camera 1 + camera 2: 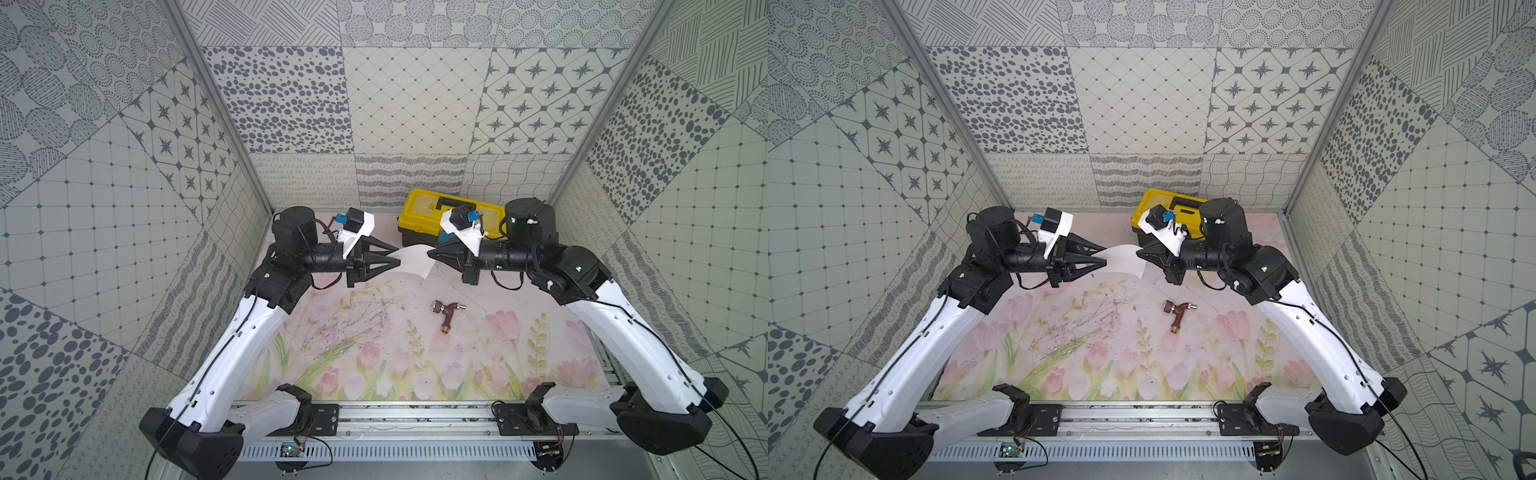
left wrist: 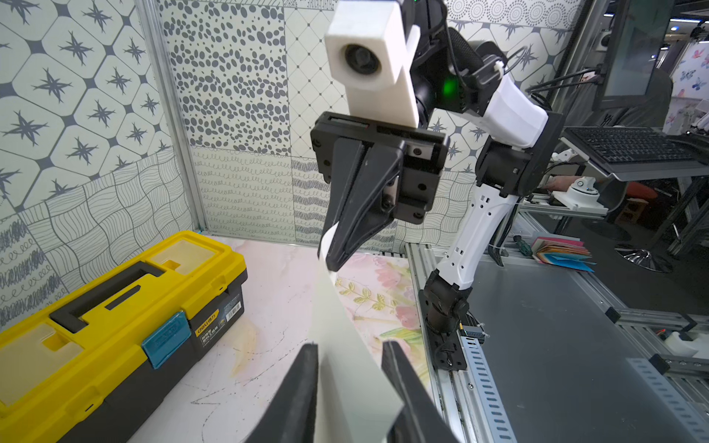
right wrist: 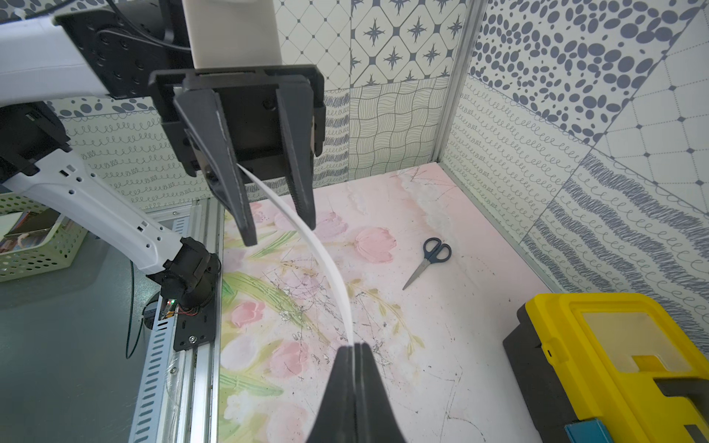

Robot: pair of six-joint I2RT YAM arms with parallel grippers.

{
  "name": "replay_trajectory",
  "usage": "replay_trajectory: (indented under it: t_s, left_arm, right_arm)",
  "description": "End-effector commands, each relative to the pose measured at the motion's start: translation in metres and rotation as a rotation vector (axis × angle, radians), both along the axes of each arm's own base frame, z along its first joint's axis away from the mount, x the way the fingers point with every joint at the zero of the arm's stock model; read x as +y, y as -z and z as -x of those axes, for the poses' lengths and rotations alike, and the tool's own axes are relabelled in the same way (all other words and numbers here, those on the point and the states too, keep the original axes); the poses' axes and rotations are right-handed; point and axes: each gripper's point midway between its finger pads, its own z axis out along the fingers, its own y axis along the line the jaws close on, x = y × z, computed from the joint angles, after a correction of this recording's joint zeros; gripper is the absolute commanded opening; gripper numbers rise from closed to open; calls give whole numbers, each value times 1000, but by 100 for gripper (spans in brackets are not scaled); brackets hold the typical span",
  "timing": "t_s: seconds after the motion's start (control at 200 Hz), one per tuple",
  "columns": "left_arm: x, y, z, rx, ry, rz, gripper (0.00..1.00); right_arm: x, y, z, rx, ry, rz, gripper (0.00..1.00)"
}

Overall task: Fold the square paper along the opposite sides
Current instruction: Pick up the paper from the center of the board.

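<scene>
The square paper (image 1: pixel 411 259) (image 1: pixel 1123 259) is a white sheet held in the air above the floral table mat, bowed between my two grippers. My right gripper (image 1: pixel 429 253) (image 3: pixel 355 347) is shut on one edge of the paper (image 3: pixel 326 261). My left gripper (image 1: pixel 397 255) (image 2: pixel 349 345) faces it from the opposite side. Its jaws stand apart with the paper's (image 2: pixel 345 364) other edge passing between them, lying against one finger and clear of the other. In the right wrist view the left gripper (image 3: pixel 279 234) straddles the sheet.
A yellow and black toolbox (image 1: pixel 432 216) (image 2: pixel 115 307) stands at the back of the table behind the right gripper. A brown tap fitting (image 1: pixel 446 313) lies on the mat in front of the grippers. Scissors (image 3: pixel 427 261) lie on the mat by the back left wall.
</scene>
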Motion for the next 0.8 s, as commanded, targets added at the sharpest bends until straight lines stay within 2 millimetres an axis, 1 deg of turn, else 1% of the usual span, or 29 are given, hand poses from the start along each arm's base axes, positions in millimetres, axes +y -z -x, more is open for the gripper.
replay_trajectory:
  t_s: [0.0, 0.045, 0.155, 0.335, 0.485, 0.795]
  left_arm:
    - [-1, 4, -3, -23, -20, -24, 44]
    - [-2, 5, -5, -22, -28, -29, 46]
    - [-2, 8, -8, -21, -44, -36, 46]
    - [-2, 10, -15, -16, -67, -41, 39]
    - [-2, 8, -17, -27, -81, -28, 35]
    - [1, 1, -5, -64, -76, -7, 30]
  right_arm:
    - [-4, -23, 8, -49, -16, -47, 0]
    - [-4, -24, 10, -50, -18, -50, 0]
    - [-5, -24, 11, -51, -19, -51, 0]
    - [-6, -25, 13, -52, -21, -53, 0]
    - [-7, -24, 14, -53, -19, -52, 0]
    - [-9, -21, 12, -55, -4, -44, 0]
